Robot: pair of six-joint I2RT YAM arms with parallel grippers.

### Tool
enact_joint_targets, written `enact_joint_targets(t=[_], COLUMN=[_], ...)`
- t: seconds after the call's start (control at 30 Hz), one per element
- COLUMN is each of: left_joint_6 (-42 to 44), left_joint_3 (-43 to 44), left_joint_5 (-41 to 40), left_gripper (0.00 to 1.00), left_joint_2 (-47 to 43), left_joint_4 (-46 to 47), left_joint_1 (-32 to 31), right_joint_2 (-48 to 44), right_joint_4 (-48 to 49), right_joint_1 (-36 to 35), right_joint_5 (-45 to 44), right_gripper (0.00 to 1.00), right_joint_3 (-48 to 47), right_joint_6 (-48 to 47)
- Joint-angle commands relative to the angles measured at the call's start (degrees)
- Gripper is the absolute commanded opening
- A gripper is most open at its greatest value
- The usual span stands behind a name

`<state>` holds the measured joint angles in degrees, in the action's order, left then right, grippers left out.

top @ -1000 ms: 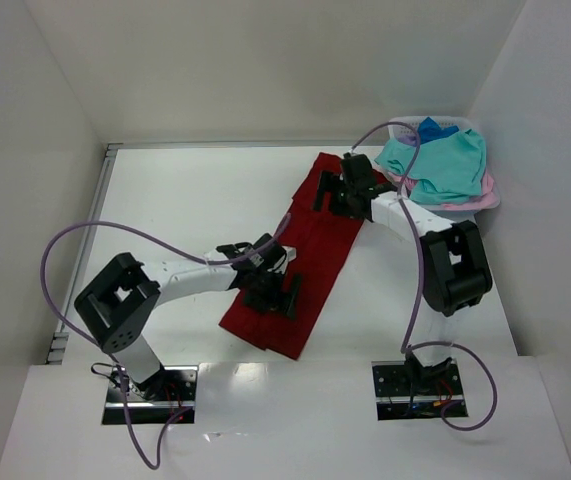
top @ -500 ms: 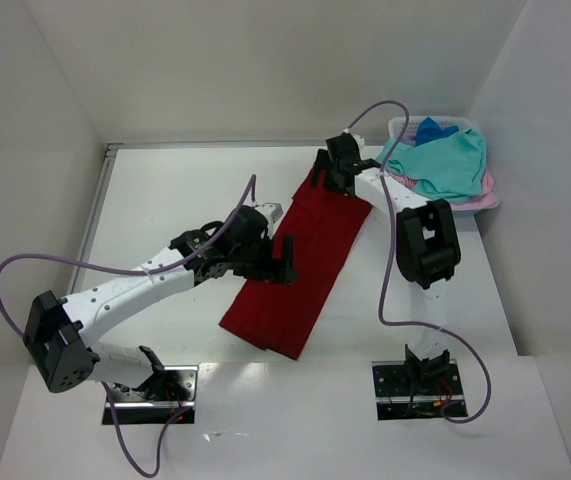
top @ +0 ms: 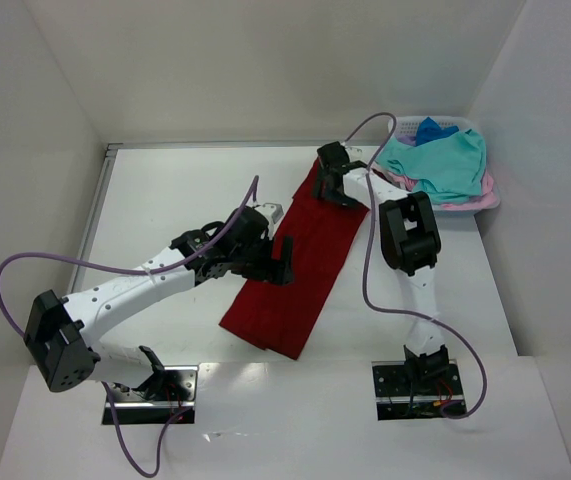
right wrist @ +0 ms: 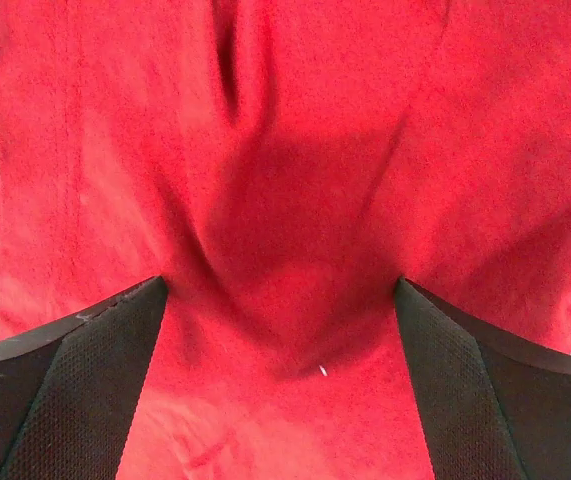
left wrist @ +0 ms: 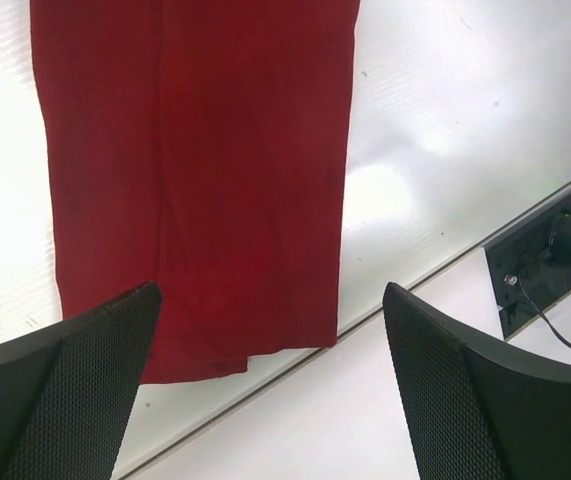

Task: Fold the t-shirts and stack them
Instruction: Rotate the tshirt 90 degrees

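Nearby, basket (top: 462,121) w/ teal shirt (top: 445,160); left end effector (left wrist: 270,300), right end effector (right wrist: 280,290) apart over red shirt (top: 300,275).

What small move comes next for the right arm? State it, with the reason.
Probably close the right fingers on the dark red t-shirt. They stand open over its far end with cloth puckered between them, so a pinch there could start the next fold.

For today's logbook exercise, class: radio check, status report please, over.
Left pincer open above red shirt; right pincer open at its far end. Shirt folded lengthwise, flat. Nothing in the way.
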<state>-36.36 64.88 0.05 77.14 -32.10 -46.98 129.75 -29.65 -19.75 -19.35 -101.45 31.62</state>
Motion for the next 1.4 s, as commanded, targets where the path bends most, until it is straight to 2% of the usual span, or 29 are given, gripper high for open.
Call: enact_joint_targets(t=[0.0,0.17,0.37,0.53,0.63,0.8,0.93,1.07,1.2,1.37], left_joint_6=[1.38,1.38,1.91,2.43,2.43,2.43,2.43,1.91,1.38,1.38], left_joint_3=[-0.02,-0.02,-0.02,-1.16,-1.68,-2.74,-3.36,-3.97,-5.12,-5.12], left_joint_5=[-0.49,0.03,0.56,0.56,0.56,0.56,0.56,0.56,0.56,0.56], left_gripper=[0.99,0.99,0.99,0.99,0.99,0.99,0.99,0.99,0.99,0.99], left_joint_2=[-1.99,-2.00,-1.38,-1.38,-1.38,-1.38,-3.22,-4.28,-4.81,-5.34], left_joint_4=[1.07,2.39,2.39,2.39,3.09,4.14,4.15,4.15,4.15,4.15], left_joint_1=[-0.22,-0.22,-0.22,-0.22,-0.22,-0.22,-0.22,0.31,0.31,0.31], right_joint_2=[3.48,7.44,12.89,15.43,17.89,24.05,26.69,26.69,25.11,21.08], right_joint_4=[-1.55,-2.07,-2.08,2.04,1.09,-1.99,-5.50,-7.70,-8.93,-7.10], right_joint_1=[-0.20,-0.20,-1.43,-4.68,-7.31,-12.23,-13.04,-13.04,-10.40,-8.55], right_joint_5=[-1.13,0.81,7.56,13.89,16.80,17.41,15.68,7.61,6.26,3.98], right_gripper=[1.00,1.00,1.00,1.00,1.00,1.00,1.00,1.00,1.00,1.00], right_joint_3=[-4.36,-10.59,-18.60,-21.24,-27.90,-36.61,-42.77,-42.78,-41.37,-33.83], right_joint_6=[0.73,-0.94,-3.13,-5.51,-6.65,-7.97,-7.27,-6.57,-7.09,-7.18])
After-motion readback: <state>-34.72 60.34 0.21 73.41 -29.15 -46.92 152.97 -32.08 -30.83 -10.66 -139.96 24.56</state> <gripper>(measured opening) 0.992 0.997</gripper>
